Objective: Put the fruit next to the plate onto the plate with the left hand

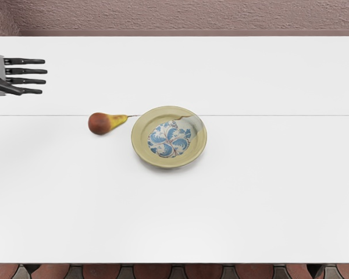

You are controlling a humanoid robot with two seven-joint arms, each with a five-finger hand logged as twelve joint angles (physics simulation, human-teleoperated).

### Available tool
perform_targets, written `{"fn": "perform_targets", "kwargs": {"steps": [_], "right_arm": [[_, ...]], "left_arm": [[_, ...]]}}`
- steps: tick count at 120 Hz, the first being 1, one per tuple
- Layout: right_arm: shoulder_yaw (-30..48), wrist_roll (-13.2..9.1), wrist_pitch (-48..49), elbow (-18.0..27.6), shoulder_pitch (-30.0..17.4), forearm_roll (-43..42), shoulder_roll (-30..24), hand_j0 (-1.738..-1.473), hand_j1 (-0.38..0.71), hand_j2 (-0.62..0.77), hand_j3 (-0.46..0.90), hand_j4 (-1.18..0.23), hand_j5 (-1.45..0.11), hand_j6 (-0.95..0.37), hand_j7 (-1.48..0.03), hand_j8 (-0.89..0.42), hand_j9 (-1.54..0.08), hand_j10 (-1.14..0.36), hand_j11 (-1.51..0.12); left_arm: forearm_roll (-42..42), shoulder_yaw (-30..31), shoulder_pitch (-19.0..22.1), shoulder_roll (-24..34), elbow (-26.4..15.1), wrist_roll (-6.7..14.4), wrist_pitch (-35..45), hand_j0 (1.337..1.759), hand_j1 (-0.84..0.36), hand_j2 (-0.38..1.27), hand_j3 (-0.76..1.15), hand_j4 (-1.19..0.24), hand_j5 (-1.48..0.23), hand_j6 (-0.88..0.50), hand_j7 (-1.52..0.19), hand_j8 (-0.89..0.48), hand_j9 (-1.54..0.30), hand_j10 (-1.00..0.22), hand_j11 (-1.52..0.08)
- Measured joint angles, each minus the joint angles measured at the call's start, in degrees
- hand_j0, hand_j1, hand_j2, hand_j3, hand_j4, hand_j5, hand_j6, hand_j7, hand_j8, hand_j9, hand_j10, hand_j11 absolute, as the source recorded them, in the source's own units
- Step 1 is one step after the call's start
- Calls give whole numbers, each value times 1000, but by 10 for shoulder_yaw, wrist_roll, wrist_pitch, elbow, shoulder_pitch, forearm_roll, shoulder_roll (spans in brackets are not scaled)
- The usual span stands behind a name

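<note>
A red-and-yellow pear [104, 122] lies on its side on the white table, its stem pointing right toward the plate. Just right of it sits a cream plate [141, 139] with a blue floral pattern in its middle; nothing lies on it. My left hand [24, 75] enters at the far left edge, above and well left of the pear, with its dark fingers stretched straight out to the right and holding nothing. The right arm is out of view.
The white table [250, 203] stretches across the whole view, with a thin seam running across it at the pear's height. A reddish wall runs along the back and a tiled floor shows below the front edge.
</note>
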Motion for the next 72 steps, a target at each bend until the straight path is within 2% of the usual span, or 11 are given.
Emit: {"fn": "perform_targets", "kwargs": {"steps": [19,25,41,61,72], "right_arm": [[0,0,0,0,0,0,0,-1658,-331,-3,0,-15,-20,-15,-20,-15,-20,-15,-20],[0,0,0,0,0,0,0,-1658,-331,-3,0,-15,-20,-15,-20,-15,-20,-15,-20],[0,0,0,0,0,0,0,-1658,-331,-3,0,-15,-20,-15,-20,-15,-20,-15,-20],[0,0,0,0,0,-1,0,-1658,-331,-3,0,-15,-20,-15,-20,-15,-20,-15,-20],[0,0,0,0,0,-1,0,-1658,-331,-3,0,-15,-20,-15,-20,-15,-20,-15,-20]], "left_arm": [[4,3,-4,-8,0,0,-1,1658,289,9,0,-47,-65,-47,-65,-47,-65,-47,-65],[24,4,-10,-35,0,0,-1,1658,294,8,0,-43,-59,-42,-59,-42,-59,-43,-59],[160,5,-42,-96,0,0,-1,1658,307,6,0,-33,-45,-33,-45,-33,-45,-33,-45],[353,8,-61,-166,-2,0,0,1658,315,5,0,-29,-37,-29,-37,-28,-37,-28,-37],[412,55,-119,-200,-2,0,42,1658,318,5,0,-27,-34,-27,-34,-27,-34,-26,-34]]}}
